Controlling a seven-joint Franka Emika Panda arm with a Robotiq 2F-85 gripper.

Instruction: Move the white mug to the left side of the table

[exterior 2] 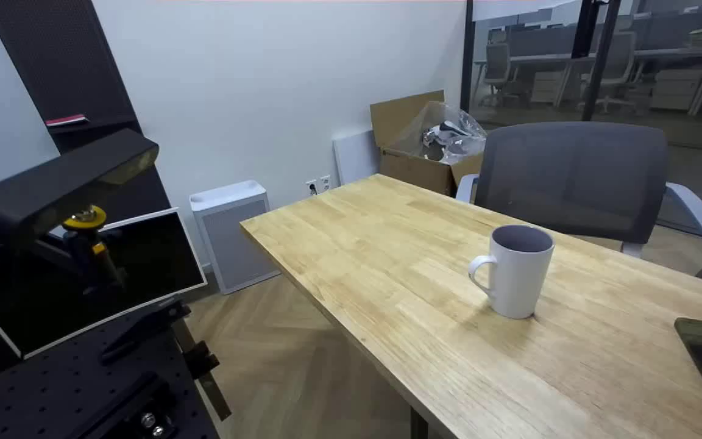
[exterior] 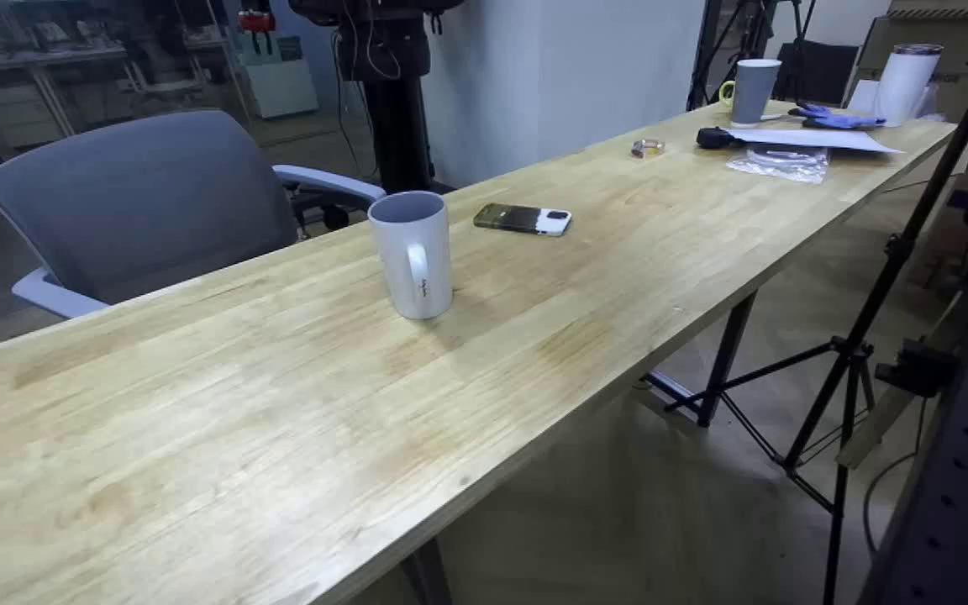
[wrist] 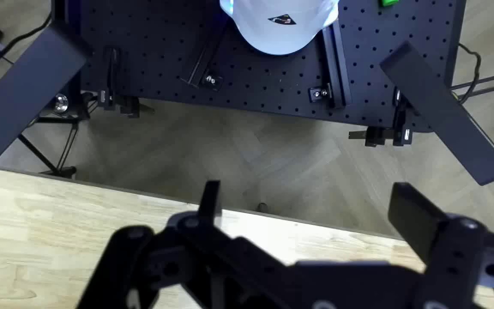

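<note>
The white mug stands upright on the light wooden table, near its chair-side edge. Its loop handle faces the camera and has small dark writing beside it. In an exterior view the mug has its handle toward the left, and the table's far end shows. My gripper is open in the wrist view, its dark fingers wide apart with nothing between them. It is over the table's front edge and the floor gap; the table fills the lower part. The mug is out of the wrist view. The gripper shows in neither exterior view.
A phone lies beside the mug. Farther along are a grey cup, a white tumbler, papers and a purple glove. A chair stands behind. Dark camera bars flank the perforated black base.
</note>
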